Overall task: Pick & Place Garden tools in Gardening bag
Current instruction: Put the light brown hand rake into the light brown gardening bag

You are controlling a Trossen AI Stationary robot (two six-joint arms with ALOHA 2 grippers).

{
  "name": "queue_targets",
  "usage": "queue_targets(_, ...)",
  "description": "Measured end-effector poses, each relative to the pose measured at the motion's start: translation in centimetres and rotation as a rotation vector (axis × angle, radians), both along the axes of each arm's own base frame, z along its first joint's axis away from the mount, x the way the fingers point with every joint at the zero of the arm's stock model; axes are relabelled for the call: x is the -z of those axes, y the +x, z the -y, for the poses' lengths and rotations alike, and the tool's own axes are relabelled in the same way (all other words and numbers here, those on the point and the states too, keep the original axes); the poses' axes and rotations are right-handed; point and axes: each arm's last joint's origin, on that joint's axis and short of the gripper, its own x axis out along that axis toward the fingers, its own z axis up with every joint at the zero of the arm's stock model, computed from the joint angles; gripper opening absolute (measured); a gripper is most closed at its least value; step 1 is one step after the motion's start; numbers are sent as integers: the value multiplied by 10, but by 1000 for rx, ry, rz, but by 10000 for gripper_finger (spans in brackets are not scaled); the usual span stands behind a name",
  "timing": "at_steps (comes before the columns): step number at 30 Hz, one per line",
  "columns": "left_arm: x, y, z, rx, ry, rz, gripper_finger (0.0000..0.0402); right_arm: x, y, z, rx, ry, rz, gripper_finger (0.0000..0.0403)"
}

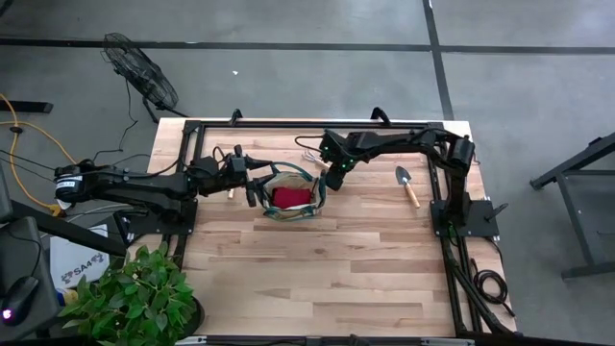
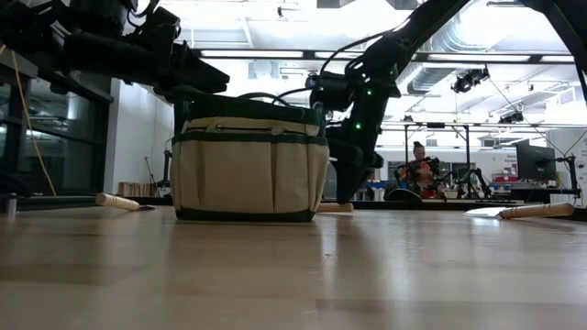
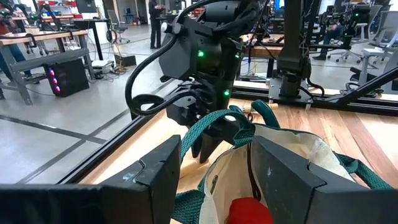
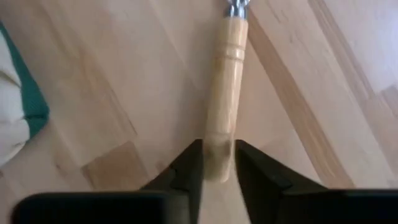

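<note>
1. The worktop (image 1: pixel 317 279) is one pale wooden surface, and every task thing sits on its far half.
2. One gardening bag (image 1: pixel 291 191) stands upright near the middle of the far half, mouth up, between the two arms.
3. Two arms are at work. The left claw (image 1: pixel 253 185) is at the bag's left rim, fingers apart and straddling the rim and a teal handle loop, seemingly steadying the bag. The right claw (image 4: pixel 219 163) is down at the worktop just beyond the bag's far right side.
4. Step in hand, as I judge it: picking up the rake. In the right wrist view its pale wooden handle (image 4: pixel 224 93) lies flat on the wood with its near end between the narrowly parted fingers. I cannot tell whether they pinch it.
5. The next move calls for a firm close on that handle, a lift clear of the rim, and a short carry over the bag's mouth.
6. Tools counted: one trowel (image 1: pixel 408 183) lying well right of the bag, one rake by the right claw, one wooden handle (image 2: pixel 119 201) left of the bag, one red glove (image 1: pixel 290 197) already inside.
</note>
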Motion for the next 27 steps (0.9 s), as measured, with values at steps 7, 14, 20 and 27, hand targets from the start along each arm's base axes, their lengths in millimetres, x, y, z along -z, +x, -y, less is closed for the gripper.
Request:
queue_targets(7,1,0,0,1,-2,-9,191,-2,7,5,-16,-45,76,185)
queue_targets(14,2,0,0,1,3,-21,191,20,10,8,-10,-22,38,197)
queue_targets(20,3,0,0,1,1,-30,191,28,10,6,-13,-5,-13,184)
queue_targets(27,3,0,0,1,2,-30,191,30,7,4,-12,9,-44,135)
